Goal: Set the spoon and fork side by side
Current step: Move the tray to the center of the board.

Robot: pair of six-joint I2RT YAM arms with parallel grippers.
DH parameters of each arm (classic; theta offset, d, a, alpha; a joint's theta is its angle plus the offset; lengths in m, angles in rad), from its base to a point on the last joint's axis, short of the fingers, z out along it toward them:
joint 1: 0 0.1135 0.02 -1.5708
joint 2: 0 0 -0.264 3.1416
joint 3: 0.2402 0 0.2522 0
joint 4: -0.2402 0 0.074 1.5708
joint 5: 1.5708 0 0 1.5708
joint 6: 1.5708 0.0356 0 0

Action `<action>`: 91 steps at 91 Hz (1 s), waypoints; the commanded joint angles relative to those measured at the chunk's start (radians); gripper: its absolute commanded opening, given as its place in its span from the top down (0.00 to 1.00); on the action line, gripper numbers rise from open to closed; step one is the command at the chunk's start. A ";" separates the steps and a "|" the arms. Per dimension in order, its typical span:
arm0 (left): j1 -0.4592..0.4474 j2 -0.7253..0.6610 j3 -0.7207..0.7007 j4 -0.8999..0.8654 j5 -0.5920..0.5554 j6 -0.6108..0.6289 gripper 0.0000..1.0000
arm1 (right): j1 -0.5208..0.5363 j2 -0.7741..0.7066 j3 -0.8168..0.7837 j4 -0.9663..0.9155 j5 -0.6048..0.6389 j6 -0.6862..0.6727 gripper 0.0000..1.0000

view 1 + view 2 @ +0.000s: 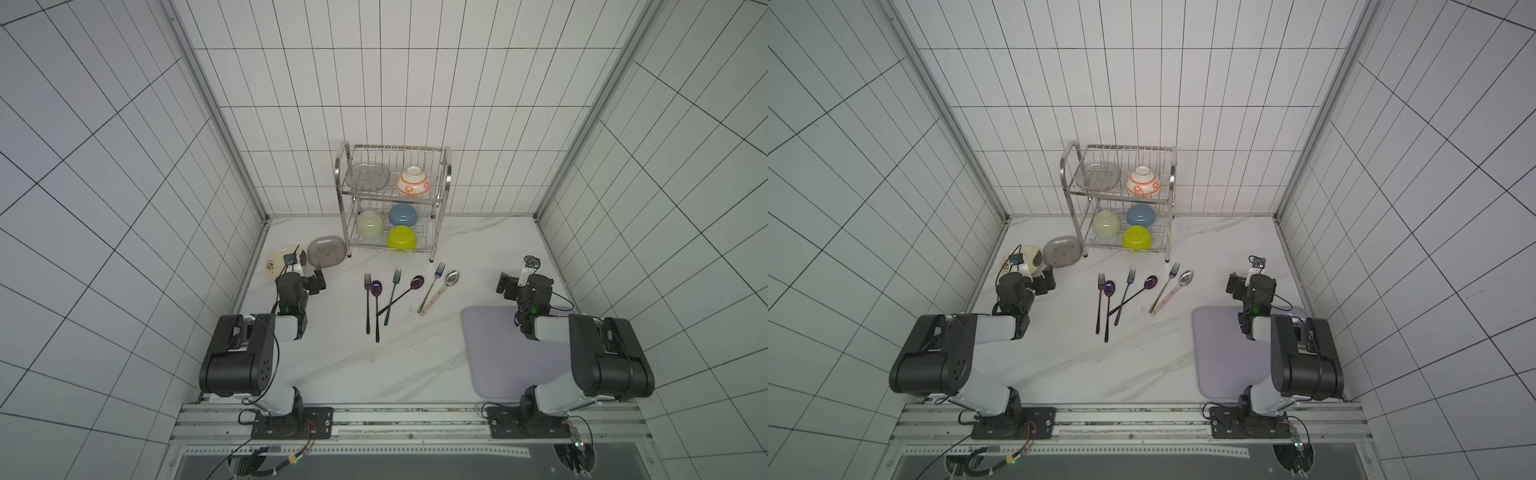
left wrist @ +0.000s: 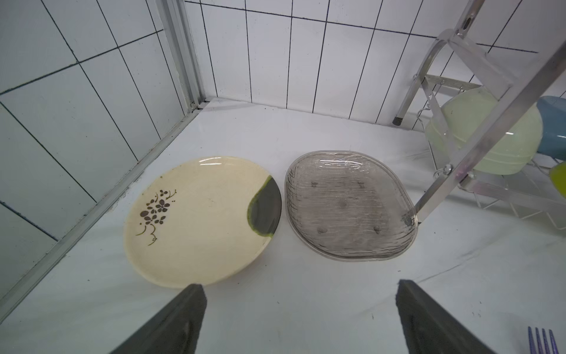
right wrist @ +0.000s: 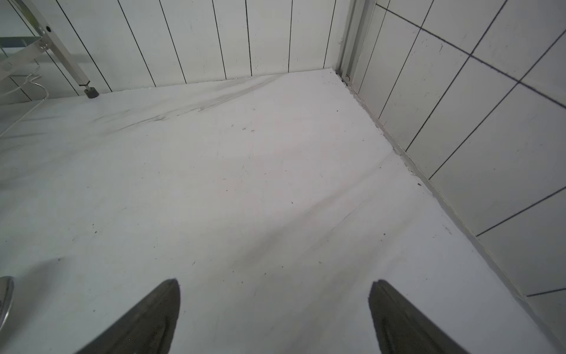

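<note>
Three fork-and-spoon pairs lie mid-table in both top views. At the left are a black-handled fork (image 1: 367,305) and a purple spoon (image 1: 376,305), almost parallel. In the middle, a bluish fork (image 1: 392,296) is crossed by a purple spoon (image 1: 402,295). At the right are a green-handled fork (image 1: 432,286) and a silver spoon (image 1: 442,289). My left gripper (image 1: 318,283) hovers left of the cutlery, open and empty, with fork tines (image 2: 542,340) at the edge of its wrist view. My right gripper (image 1: 505,286) is open and empty to the right, with a spoon bowl (image 3: 5,294) at the edge of its wrist view.
A metal dish rack (image 1: 344,166) with several bowls stands at the back. A cream plate (image 2: 199,220) and a grey clear dish (image 2: 346,205) lie ahead of the left gripper. A lavender mat (image 1: 498,353) lies under the right arm.
</note>
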 commanded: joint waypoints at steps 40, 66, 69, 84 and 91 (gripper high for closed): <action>0.003 -0.010 0.001 0.017 0.010 0.010 0.02 | -0.009 -0.004 -0.005 0.014 0.012 -0.002 0.01; 0.003 -0.013 0.000 0.023 0.007 0.007 0.02 | -0.011 -0.004 -0.003 0.012 0.010 0.001 0.01; 0.003 -0.015 0.005 0.019 -0.006 0.000 0.02 | -0.010 -0.005 -0.004 0.013 0.011 0.000 0.01; 0.006 -0.136 0.209 -0.459 -0.113 -0.083 0.02 | 0.002 -0.054 0.053 -0.133 0.012 -0.016 0.01; 0.005 -0.179 0.318 -0.677 -0.117 -0.174 0.02 | 0.029 -0.098 0.170 -0.380 0.056 -0.007 0.04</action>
